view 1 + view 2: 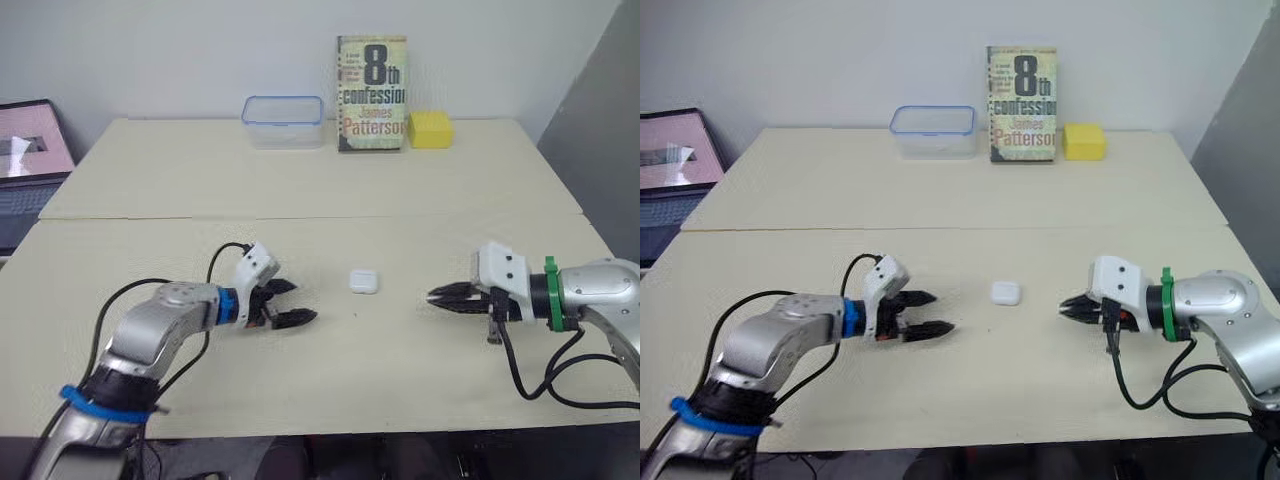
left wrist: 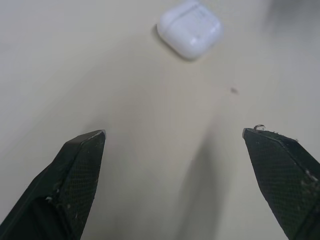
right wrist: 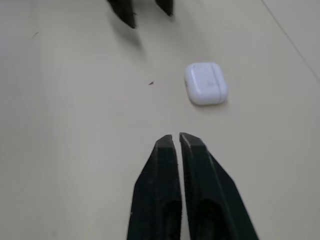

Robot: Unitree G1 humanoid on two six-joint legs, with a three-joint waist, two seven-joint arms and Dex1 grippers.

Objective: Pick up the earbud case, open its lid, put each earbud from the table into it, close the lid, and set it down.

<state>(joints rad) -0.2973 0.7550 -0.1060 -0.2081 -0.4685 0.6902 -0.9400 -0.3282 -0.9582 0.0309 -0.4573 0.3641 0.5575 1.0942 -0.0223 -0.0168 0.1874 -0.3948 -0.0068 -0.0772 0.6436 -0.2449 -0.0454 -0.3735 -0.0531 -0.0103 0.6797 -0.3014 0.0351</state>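
The white earbud case (image 1: 363, 281) lies shut on the cream table (image 1: 300, 190), between my two grippers. In the left wrist view the case (image 2: 189, 28) sits ahead of the fingers, and in the right wrist view the case (image 3: 205, 83) sits ahead and to one side. My left gripper (image 1: 292, 303) is open, a short way left of the case, its fingertips (image 2: 95, 137) wide apart with bare table between them. My right gripper (image 1: 435, 297) is shut with nothing in it, a short way right of the case. No loose earbuds are visible.
At the table's far edge stand a clear plastic box with a blue rim (image 1: 283, 121), an upright book (image 1: 371, 93) and a yellow block (image 1: 430, 129). A laptop (image 1: 30, 160) sits off the table's left side. A seam (image 1: 300, 216) crosses the table.
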